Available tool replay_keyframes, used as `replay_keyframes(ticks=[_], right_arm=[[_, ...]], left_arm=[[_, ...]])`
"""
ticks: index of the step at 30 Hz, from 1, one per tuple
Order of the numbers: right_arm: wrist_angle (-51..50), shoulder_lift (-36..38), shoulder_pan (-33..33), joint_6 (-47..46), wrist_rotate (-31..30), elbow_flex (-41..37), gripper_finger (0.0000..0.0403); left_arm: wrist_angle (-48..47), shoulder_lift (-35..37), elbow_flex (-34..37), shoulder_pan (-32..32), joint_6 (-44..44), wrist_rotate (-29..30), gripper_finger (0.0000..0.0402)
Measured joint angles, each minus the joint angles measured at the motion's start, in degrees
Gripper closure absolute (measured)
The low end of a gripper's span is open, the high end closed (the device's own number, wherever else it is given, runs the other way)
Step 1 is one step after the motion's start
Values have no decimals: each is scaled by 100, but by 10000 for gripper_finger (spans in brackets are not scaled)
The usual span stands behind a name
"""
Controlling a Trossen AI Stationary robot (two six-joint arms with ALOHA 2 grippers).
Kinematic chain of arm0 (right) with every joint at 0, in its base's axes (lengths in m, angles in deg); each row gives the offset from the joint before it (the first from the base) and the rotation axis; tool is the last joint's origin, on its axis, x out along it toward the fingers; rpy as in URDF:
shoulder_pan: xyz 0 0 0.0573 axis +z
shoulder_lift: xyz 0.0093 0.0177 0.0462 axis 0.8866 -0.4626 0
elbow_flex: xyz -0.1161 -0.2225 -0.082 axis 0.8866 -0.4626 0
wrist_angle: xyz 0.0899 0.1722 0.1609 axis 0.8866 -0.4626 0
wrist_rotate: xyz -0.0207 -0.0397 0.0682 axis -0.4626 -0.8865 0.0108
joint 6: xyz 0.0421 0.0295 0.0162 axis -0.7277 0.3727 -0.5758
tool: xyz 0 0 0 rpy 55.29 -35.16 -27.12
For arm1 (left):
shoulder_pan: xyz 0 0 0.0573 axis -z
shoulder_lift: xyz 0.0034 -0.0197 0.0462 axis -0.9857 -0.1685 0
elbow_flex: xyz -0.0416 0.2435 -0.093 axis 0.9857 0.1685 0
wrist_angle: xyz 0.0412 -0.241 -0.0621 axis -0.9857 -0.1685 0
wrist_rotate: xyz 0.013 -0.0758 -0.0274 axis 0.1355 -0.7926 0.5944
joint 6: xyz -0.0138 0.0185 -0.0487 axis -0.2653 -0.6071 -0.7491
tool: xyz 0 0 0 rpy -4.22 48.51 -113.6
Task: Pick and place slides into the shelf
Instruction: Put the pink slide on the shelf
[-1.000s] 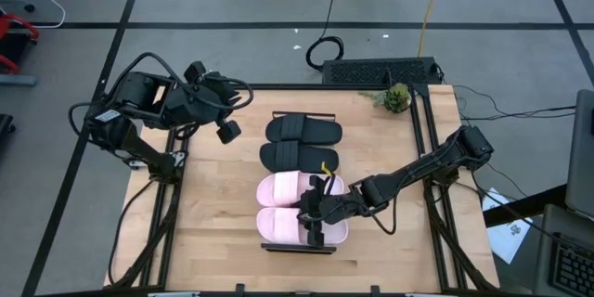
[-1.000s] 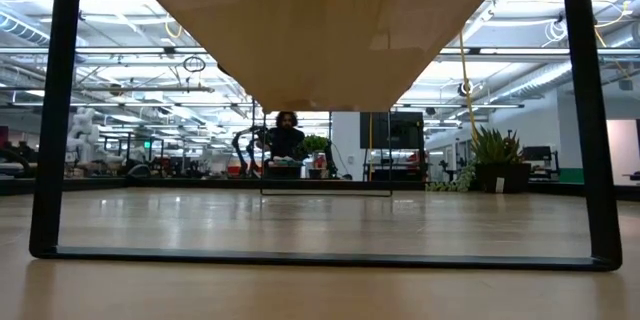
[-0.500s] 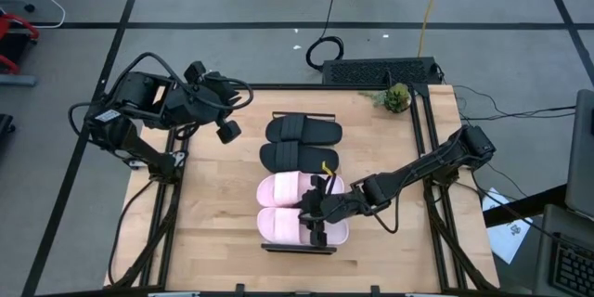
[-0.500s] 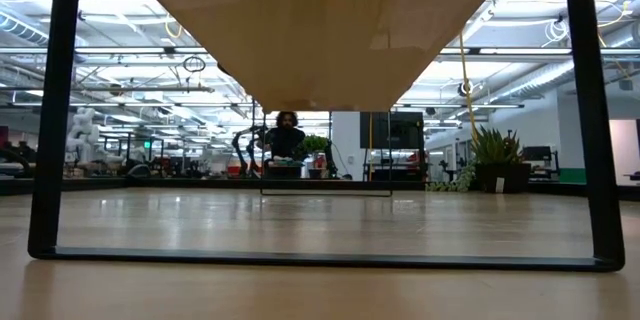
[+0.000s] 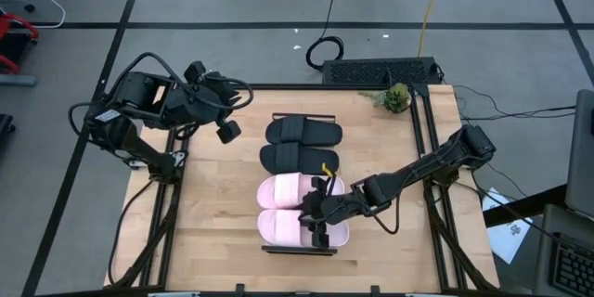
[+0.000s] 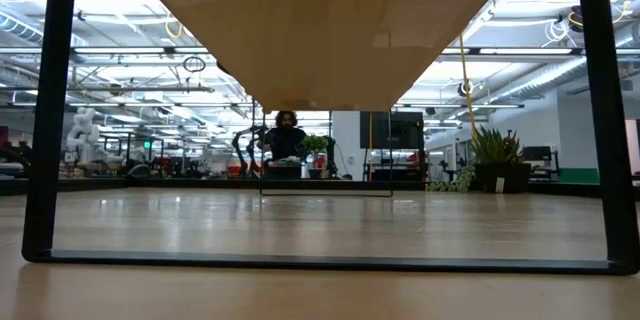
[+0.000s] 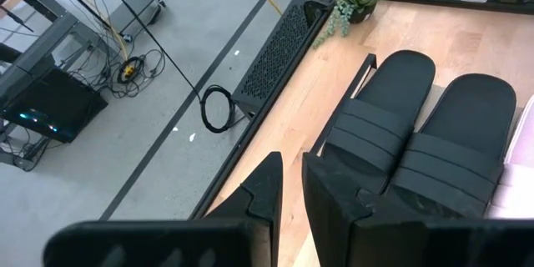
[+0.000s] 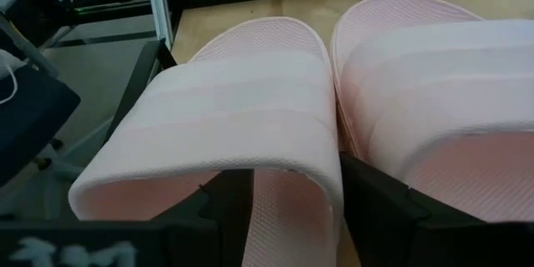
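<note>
Four slides lie side by side on the shelf (image 5: 299, 250): two black ones (image 5: 302, 131) (image 5: 297, 157) toward the far end and two pink ones (image 5: 295, 188) (image 5: 290, 227) toward the near end. My right gripper (image 5: 318, 220) is at the nearest pink slide (image 8: 242, 133), part open around its strap; the second pink slide (image 8: 434, 75) lies beside it. My left gripper (image 5: 225, 122) hovers at the table's far left, slightly open and empty, and its wrist view shows the black slides (image 7: 417, 133). The low view shows the shelf's underside (image 6: 320, 30) and black frame (image 6: 330, 258). My right gripper straddles the side of the nearest pink slide's strap (image 8: 329, 175), next to the second pink slide. One finger (image 8: 229, 209) is inside under the strap, the other (image 8: 384, 209) outside between the two slides. The fingers come at a slant from the table's right. The slide's sole rests on the shelf.
A small potted plant (image 5: 396, 98) stands at the table's far right corner. A black keyboard-like unit (image 5: 380, 71) lies beyond the far edge. Bare tabletop (image 5: 213, 213) lies left of the shelf. A person sits far off in the room (image 6: 286, 135).
My right gripper has gone slightly toward the table's near edge with the nearest pink slide. The shelf has slid the same way: in the low view its black frame posts stand wider apart than before.
</note>
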Motion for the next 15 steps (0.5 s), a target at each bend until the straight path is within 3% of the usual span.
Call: replay_keyframes(ticks=[15], right_arm=[[-378, 203, 35, 0, 26, 0, 241]], left_arm=[[0, 0, 0, -1, -4, 0, 348]])
